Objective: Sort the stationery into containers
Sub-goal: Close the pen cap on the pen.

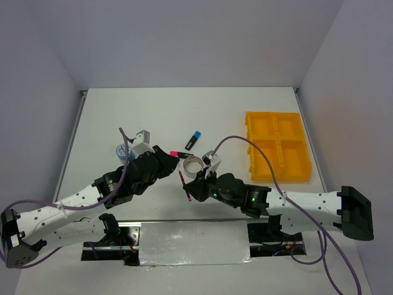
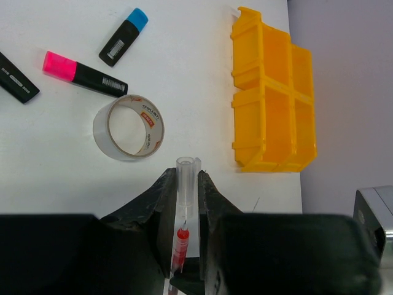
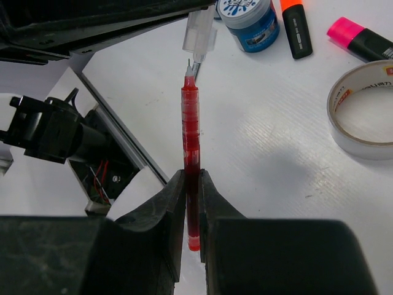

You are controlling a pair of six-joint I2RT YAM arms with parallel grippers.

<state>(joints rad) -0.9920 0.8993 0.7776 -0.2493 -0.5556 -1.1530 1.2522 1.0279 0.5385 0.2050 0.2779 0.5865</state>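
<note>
Right gripper (image 3: 191, 179), jaws clamped on the red pen (image 3: 190, 123), whose tip meets the clear cap (image 3: 199, 34) pinched tight in the left gripper (image 2: 185, 177). Both are near the tape ring (image 2: 151, 126), well apart from the yellow tray (image 2: 264, 150).

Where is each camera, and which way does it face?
Top external: above and behind, looking down on the table; both arms show.
Left wrist: on the left arm, facing the yellow tray; left pincer shows.
Right wrist: on the right arm, facing the left arm; right pincer grips the red pen.
Both wrist views share the tape ring.
</note>
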